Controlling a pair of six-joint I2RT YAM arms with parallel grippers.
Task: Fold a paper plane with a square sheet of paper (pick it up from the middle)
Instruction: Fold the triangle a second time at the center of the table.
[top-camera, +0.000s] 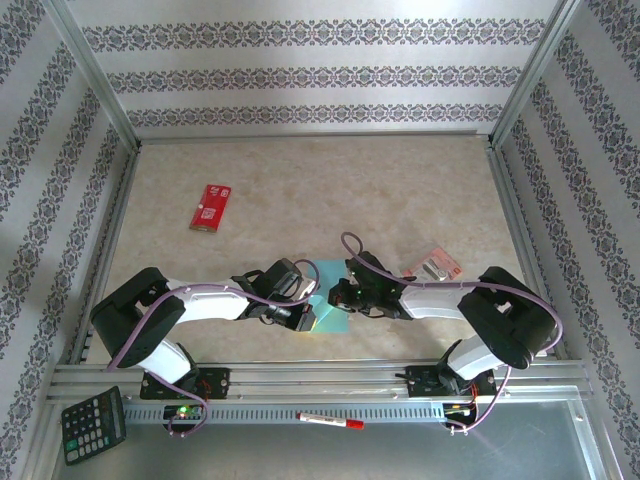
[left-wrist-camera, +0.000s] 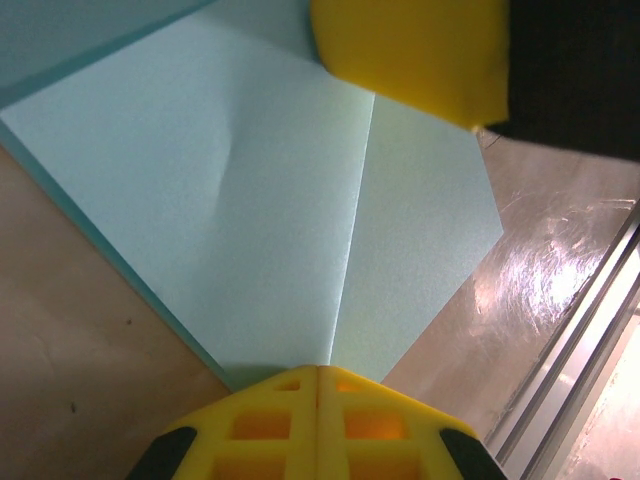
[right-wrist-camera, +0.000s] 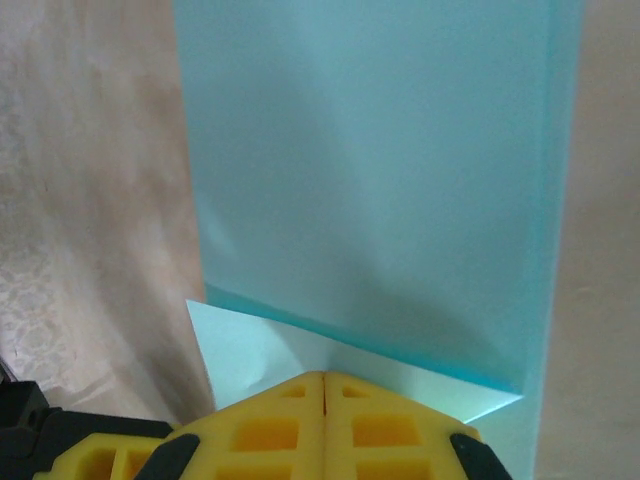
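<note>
One pale teal paper sheet (left-wrist-camera: 250, 200), creased, folded

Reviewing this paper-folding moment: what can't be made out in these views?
Sheet of paper: top view, the left arm and right arm cover parts of it; its fold outline is hidden.
Left hand and right hand: wrist views, closed fingers hide the contact; pinching or pressing the paper is unclear.
Red packet, calculator: top view, print too small to read.
</note>
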